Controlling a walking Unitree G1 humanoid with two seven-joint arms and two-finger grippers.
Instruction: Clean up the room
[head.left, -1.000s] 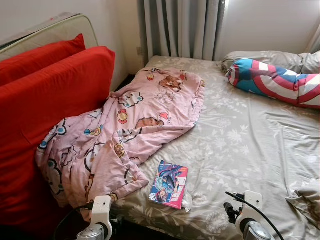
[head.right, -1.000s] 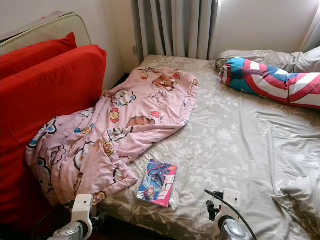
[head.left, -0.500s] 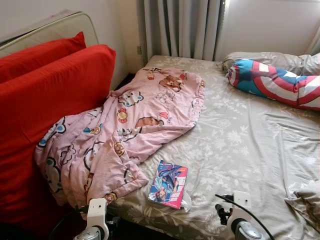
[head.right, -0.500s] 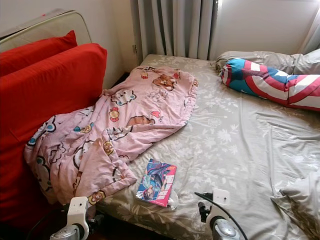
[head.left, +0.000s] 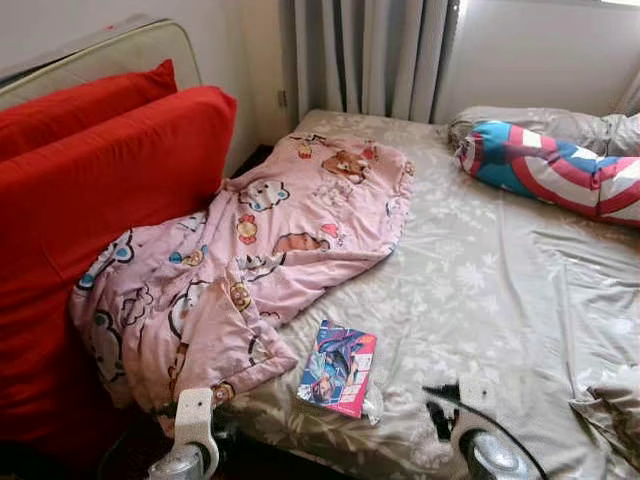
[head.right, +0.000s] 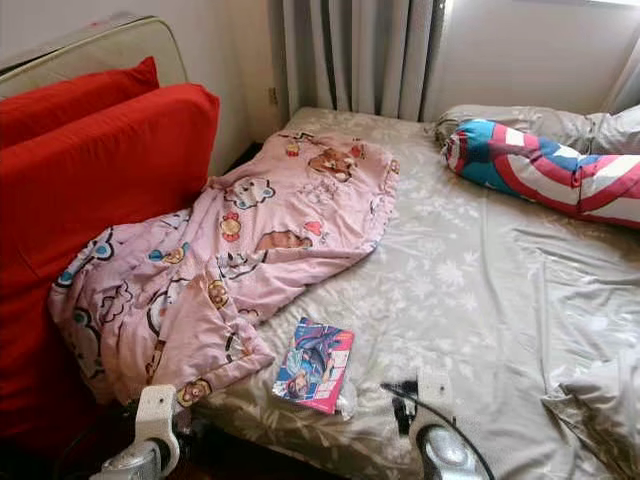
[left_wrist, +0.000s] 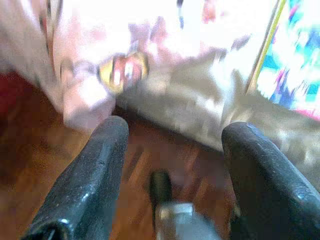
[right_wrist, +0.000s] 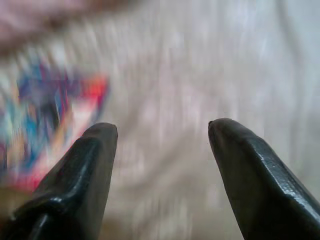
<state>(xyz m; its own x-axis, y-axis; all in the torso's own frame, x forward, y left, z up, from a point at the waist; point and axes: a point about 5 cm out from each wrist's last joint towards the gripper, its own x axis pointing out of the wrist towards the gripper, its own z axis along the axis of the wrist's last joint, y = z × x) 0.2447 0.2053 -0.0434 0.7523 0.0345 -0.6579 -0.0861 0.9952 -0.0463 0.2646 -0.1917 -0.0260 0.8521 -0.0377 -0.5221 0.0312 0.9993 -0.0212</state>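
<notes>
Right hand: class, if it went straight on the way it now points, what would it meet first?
Probably the bed sheet: the right hand, fingers apart, points at bare sheet, with the book off to one side. The picture is blurred, so depth is unclear.

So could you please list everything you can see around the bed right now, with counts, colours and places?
Bed sheet: one, grey-beige floral, covering the mattress.
Blanket: one, pink with cartoon prints, rumpled on the bed's left side.
Book: one, blue and pink cover, near the bed's front edge.
Cushions: two, red, left of the bed.
Pillow: one, red, white and blue, far right.
Curtain: one, grey, behind the bed.
Left gripper: open, over the floor by the bed edge.
Right gripper: open, over the sheet beside the book.
</notes>
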